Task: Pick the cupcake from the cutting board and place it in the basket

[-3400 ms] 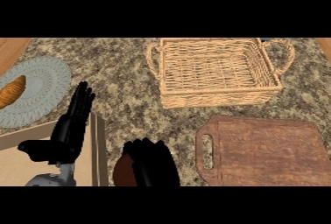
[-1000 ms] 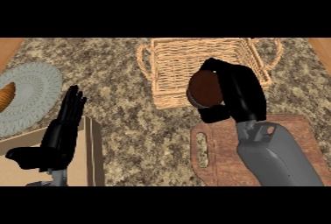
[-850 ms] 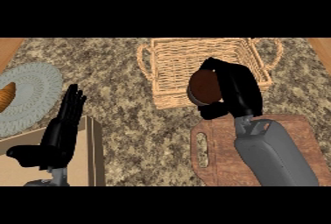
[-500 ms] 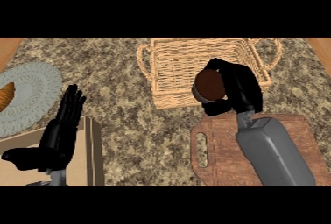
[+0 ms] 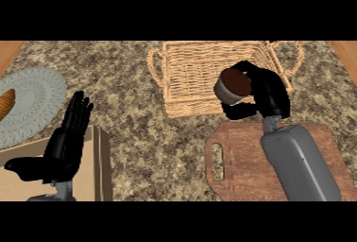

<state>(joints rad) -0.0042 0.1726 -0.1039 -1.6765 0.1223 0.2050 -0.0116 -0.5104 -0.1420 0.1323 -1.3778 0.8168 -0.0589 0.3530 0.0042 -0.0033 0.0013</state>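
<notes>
A speckled brown-and-grey stone worktop (image 5: 140,127) fills the view. At its left edge lies a round, pale ribbed plate (image 5: 40,90), partly cut off, carrying an orange-brown baked item (image 5: 5,106). A light wooden panel (image 5: 103,165) sits at the lower left, touching the plate's rim

The speckled stone counter (image 5: 132,118) before me carries a wicker basket (image 5: 188,108) at its far side. A wooden cutting board (image 5: 241,165) lies just in front of the basket, to my right. A pale round plate (image 5: 42,80) sits well apart at my left.
</notes>
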